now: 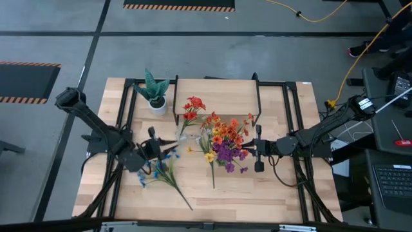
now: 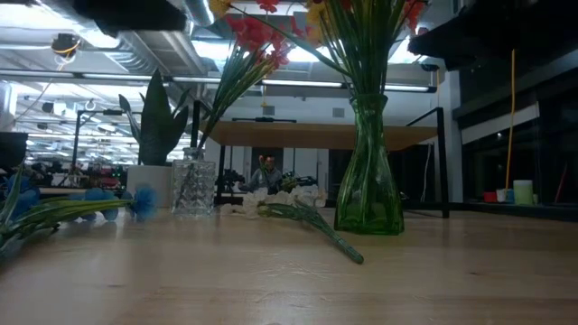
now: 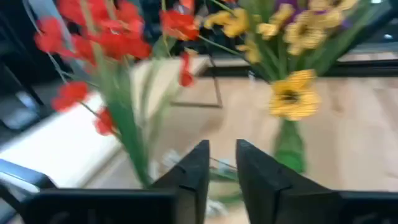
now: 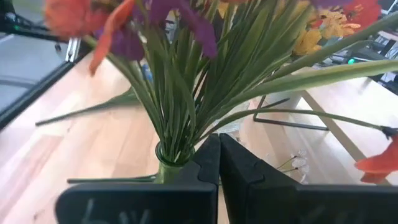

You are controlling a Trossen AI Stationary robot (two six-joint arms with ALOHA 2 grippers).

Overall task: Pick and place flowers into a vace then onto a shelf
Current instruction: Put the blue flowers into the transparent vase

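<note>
Orange, yellow and purple flowers (image 1: 223, 138) crowd a green glass vase (image 2: 368, 171) mid-table, before the shelf (image 1: 215, 96). Left gripper (image 1: 153, 147) slightly parted, empty; right gripper (image 1: 257, 148) clenched, empty.

A mixed bunch of orange, yellow and purple flowers (image 1: 224, 138) is held upright in a green glass vase (image 2: 368, 171), just ahead of the near-closed right jaws. Red flowers (image 1: 192, 108) stand in a clear vase (image 2: 193, 185) ahead of the slightly parted left jaws. Blue stems (image 1: 161, 169) lie flat beside the left jaws; the shelf (image 1: 215, 96) stands beyond both vases.
</note>
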